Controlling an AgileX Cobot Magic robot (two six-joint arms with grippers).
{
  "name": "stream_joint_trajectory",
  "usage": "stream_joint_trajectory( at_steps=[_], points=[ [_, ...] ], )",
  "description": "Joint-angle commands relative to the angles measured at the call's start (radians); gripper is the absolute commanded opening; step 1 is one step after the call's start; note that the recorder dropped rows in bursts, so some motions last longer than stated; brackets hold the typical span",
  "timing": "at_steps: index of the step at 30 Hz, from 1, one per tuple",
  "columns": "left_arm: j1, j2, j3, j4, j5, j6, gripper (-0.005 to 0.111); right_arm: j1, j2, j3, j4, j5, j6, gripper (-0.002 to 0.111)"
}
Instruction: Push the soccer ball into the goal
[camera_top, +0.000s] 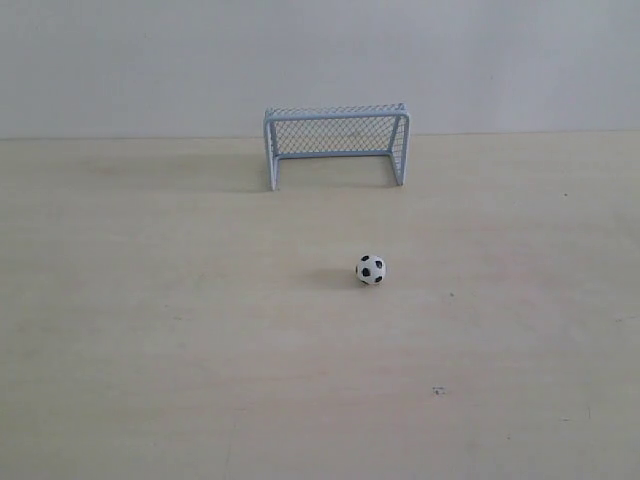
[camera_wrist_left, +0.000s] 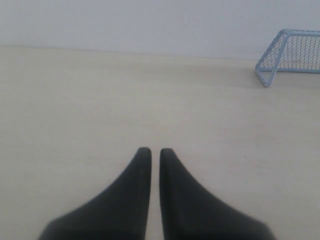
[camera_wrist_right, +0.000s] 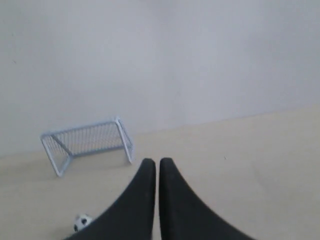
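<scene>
White-and-black soccer ball (camera_top: 370, 269) lies before the goal (camera_top: 336, 145) mouth. It shows just beside the right gripper (camera_wrist_right: 157, 162), closed together; the left gripper (camera_wrist_left: 155, 150), also together, seems farther.

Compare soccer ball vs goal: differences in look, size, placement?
Size: the soccer ball is far smaller than the mouth of the goal. Look: ball round, white with black patches; goal a pale blue frame with mesh. Placement: goal stands by the wall; ball lies apart in front of it. Both rest on the pale table.
</scene>
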Motion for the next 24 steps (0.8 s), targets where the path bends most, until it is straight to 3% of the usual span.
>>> stream_joint_trajectory(
  at_steps=[1, 7, 24],
  points=[
    [0.002, -0.002, -0.003, -0.001, -0.003, -0.005, 0.006, -0.003, -0.002, -0.153, 0.02, 0.046, 0.004, 0.0],
    [0.002, -0.002, -0.003, -0.001, -0.003, -0.005, 0.006, -0.003, -0.002, -0.237, 0.022, -0.022, 0.004, 0.0],
    [0.002, -0.002, -0.003, -0.001, -0.003, -0.005, 0.006, -0.003, 0.003, -0.24, 0.064, -0.199, -0.014, 0.0]
  ],
)
